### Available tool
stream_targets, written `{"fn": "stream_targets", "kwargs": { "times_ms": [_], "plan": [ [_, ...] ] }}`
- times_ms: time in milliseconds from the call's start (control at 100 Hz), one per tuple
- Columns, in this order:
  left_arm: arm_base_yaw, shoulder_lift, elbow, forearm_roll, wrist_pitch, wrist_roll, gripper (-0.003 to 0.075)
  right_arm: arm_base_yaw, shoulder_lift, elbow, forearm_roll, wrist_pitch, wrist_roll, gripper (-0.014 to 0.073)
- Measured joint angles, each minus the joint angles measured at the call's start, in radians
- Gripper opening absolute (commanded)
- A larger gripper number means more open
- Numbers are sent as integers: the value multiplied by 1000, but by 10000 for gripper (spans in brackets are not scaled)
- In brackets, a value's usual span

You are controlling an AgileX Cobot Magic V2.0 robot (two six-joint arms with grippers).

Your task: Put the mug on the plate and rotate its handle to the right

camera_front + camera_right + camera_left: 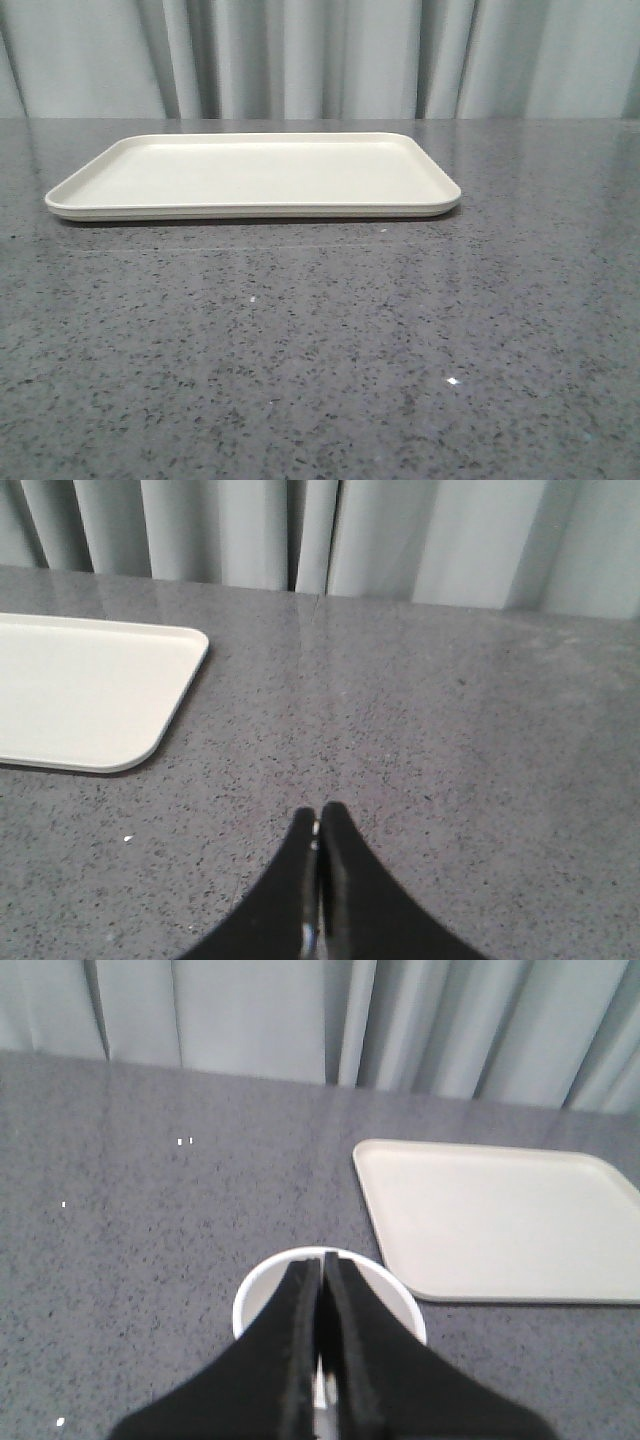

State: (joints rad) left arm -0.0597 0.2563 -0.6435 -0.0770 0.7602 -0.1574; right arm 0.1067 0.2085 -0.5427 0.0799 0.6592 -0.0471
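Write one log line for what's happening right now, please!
plate: bare, on table | mug: on table beside plate, under left gripper | left gripper: shut | right gripper: shut, holds nothing | handle: unseen

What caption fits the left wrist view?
Left gripper shut above the white mug's open mouth; the empty plate lies beyond on the grey table.

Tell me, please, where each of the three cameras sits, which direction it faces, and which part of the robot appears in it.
Front view: low, facing forward across the grey table to the plate and curtain; no robot part shows.
Left wrist view: on the left arm, looking over the closed left hand above the mug, the plate beyond.
Right wrist view: on the right arm, looking over the closed right hand at bare table.
All three views share the plate.
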Motion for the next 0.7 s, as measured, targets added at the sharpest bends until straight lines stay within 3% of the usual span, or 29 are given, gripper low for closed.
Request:
{"fn": "stream_targets", "kwargs": {
  "times_ms": [270,700],
  "plan": [
    [0,249,-230,0,293,0,-20,0,197,-181,16,187,0,-67],
    [0,343,-259,0,335,7,-20,0,327,-254,20,268,0,-66]
  ]
}}
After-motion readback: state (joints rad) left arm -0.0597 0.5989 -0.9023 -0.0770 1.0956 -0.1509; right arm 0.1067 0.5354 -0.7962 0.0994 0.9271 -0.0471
